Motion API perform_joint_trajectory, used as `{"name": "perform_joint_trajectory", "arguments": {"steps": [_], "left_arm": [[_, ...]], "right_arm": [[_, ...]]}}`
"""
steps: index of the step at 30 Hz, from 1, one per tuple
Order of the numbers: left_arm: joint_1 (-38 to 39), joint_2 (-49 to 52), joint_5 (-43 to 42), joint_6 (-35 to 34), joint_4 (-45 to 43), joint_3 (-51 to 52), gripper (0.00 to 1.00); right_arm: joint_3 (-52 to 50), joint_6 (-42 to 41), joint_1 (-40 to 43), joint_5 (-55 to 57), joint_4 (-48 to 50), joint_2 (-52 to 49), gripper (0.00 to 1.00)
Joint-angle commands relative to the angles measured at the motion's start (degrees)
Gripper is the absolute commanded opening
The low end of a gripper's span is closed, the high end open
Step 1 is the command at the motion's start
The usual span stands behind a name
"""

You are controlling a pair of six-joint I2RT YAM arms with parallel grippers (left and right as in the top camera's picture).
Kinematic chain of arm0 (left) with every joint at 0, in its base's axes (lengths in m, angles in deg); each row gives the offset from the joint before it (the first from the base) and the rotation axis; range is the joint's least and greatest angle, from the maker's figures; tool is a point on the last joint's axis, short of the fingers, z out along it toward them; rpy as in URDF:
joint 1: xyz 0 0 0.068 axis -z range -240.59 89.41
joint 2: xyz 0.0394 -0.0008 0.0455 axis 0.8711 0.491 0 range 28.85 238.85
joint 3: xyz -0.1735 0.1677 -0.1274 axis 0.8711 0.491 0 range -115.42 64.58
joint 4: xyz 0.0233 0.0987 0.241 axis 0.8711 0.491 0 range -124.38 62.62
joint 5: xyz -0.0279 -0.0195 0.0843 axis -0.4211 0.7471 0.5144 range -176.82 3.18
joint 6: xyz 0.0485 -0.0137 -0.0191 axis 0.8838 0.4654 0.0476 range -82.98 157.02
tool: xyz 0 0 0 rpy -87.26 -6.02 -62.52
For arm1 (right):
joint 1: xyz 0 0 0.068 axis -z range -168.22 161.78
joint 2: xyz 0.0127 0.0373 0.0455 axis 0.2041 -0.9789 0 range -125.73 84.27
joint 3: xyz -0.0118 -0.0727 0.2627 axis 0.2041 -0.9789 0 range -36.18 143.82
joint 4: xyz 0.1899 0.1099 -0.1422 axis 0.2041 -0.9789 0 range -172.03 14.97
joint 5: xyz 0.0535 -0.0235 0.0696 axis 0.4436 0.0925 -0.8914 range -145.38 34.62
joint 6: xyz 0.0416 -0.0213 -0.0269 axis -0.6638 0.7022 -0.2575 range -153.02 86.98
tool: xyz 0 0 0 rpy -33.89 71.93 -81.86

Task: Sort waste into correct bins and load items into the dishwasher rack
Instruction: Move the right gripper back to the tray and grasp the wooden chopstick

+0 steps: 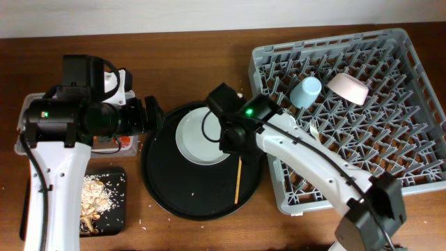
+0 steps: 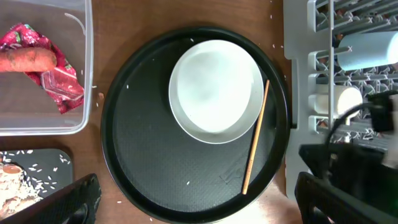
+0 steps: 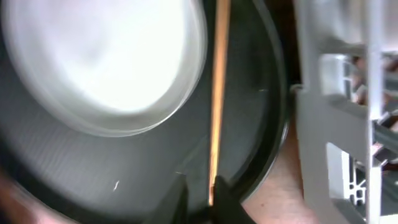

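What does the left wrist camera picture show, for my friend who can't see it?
A pale round plate sits on a round black tray, with a thin wooden chopstick lying beside it. On the left, a clear tub holds a carrot and a red wrapper; a grey dishwasher rack is on the right.

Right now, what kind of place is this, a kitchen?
Probably a robot practice table set up like kitchen clean-up, not a real kitchen. There's a grey dishwasher rack with a blue cup in it, a round black tray holding a plate and chopstick, and two robot arms over a wooden table.
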Motion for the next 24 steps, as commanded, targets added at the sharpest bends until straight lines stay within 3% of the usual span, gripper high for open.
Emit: {"name": "perform_joint_trajectory", "arguments": {"steps": [1,3,10,24], "left_arm": [[-0.2,-0.6,0.2,0.7,-0.1,-1.0,0.99],[-0.2,-0.6,0.2,0.7,-0.1,-1.0,0.99],[-0.2,-0.6,0.2,0.7,-0.1,-1.0,0.99],[-0.2,-0.6,0.2,0.7,-0.1,-1.0,0.99]], "right_arm": [[-4.9,-5.8,-0.2,6.1,4.0,-0.4,0.27],[-8.8,-5.8,0.0,6.1,8.7,-0.5,0.32],[-20.6,-6.0,0.0,6.1,25.2,-0.5,0.33],[-21.5,-6.0,-0.1,4.8,26.8,-7.9,0.31]]}}
